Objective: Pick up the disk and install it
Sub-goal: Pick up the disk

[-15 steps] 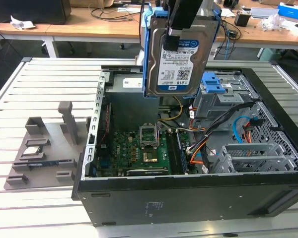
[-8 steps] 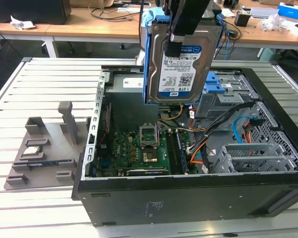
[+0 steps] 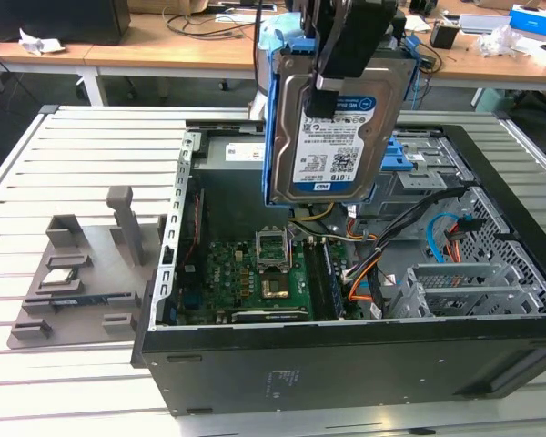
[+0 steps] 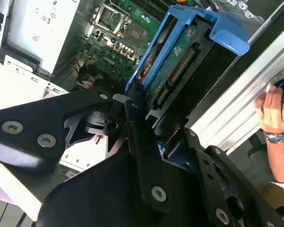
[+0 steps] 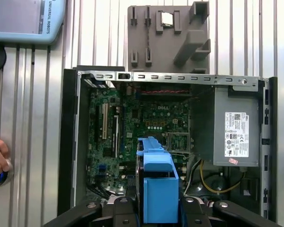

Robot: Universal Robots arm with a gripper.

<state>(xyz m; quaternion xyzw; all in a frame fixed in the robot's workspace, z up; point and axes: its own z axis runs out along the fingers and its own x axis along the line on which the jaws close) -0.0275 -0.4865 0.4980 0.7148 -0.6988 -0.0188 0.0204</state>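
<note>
I see gripper (image 3: 330, 84) clamped on the disk (image 3: 335, 150) (upright, label showing), hanging above the open computer case (image 3: 346, 364).

Dull, smooth silver metal on the flat rectangular silver disk (image 3: 332, 150), with a glossy white-and-blue paper label. Smooth, bright blue plastic carrier frame (image 5: 158, 189). Matt black on the gripper (image 3: 328, 91). Ribbed satin aluminium across the slatted silver table (image 3: 73, 155). Matt plastic for the blocky grey fixture (image 3: 86, 291). Matt painted metal on the open black computer case (image 3: 346, 364).
</note>
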